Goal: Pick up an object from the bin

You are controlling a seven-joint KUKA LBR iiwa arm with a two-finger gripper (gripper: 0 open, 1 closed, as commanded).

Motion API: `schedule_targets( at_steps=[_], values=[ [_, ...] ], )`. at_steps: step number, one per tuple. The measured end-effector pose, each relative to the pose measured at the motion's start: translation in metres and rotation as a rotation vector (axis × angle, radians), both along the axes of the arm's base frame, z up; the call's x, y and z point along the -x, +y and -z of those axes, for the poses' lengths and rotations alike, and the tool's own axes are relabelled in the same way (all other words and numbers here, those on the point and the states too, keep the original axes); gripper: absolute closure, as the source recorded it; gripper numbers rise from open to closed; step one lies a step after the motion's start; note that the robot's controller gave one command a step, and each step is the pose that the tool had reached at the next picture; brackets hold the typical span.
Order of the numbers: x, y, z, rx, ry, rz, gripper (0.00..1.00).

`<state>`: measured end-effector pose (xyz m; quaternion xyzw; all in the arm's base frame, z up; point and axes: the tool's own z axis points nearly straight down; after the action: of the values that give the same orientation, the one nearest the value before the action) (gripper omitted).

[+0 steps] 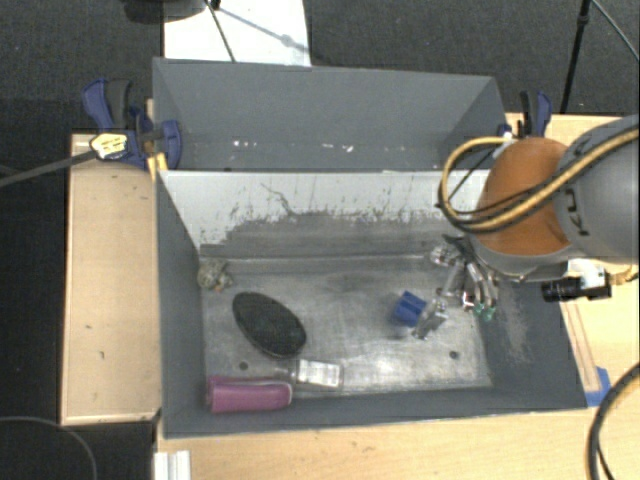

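Observation:
My gripper (436,320) hangs low over the right half of the bin floor, under the orange cover. A small blue block (407,308) lies just to the left of the fingertips, close to them; whether they touch it I cannot make out. A black oval brush-like thing (268,324) lies on the left part of the floor. Along the front wall rests a purple tube with a clear cap (260,391).
A small greyish bit (211,277) sits in the bin's back left corner. The arm with its orange cover and yellow cables leans in over the bin's right wall.

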<state>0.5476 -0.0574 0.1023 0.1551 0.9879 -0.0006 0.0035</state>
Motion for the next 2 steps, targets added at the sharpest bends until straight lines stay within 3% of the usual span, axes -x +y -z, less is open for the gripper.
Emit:
schedule_targets(
  at_steps=[1, 2],
  values=[
    [0.018, 0.027, 0.002, -0.004, 0.008, 0.044, 0.0],
    [0.014, 0.018, 0.032, -0.004, 0.009, 0.129, 0.0]
  ],
)
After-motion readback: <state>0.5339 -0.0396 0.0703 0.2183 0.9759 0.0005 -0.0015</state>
